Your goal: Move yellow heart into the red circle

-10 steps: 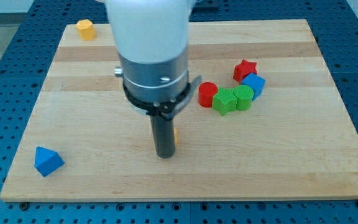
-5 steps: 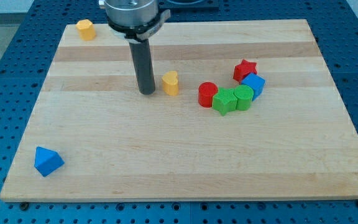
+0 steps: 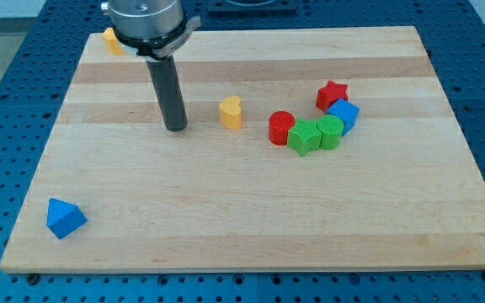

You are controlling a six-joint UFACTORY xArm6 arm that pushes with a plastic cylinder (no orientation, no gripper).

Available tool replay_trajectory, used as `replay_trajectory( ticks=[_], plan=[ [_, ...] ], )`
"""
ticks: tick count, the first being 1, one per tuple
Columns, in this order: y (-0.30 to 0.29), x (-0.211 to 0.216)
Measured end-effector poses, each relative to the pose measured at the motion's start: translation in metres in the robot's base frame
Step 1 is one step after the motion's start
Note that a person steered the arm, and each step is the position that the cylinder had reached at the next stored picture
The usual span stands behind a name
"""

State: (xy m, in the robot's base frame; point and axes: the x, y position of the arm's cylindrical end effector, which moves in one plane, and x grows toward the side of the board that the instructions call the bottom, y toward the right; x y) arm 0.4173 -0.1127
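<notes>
Nearest on the desk (image 3: pixel 242 227), a blue triangular block (image 3: pixel 64 217) sits alone at the view's bottom left. Further in, my tip (image 3: pixel 175 129) stands apart from the yellow heart (image 3: pixel 231 111), on its left. I carry no fingers, only this rod. The red circle (image 3: pixel 281 128) waits right of the heart. I'm lined up; next comes a rightward push.
</notes>
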Motion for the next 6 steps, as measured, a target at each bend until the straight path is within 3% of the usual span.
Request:
replay_trajectory(
  ticks=[3,6],
  plan=[
    [0.087,-0.041],
    [0.100,-0.047]
  ],
)
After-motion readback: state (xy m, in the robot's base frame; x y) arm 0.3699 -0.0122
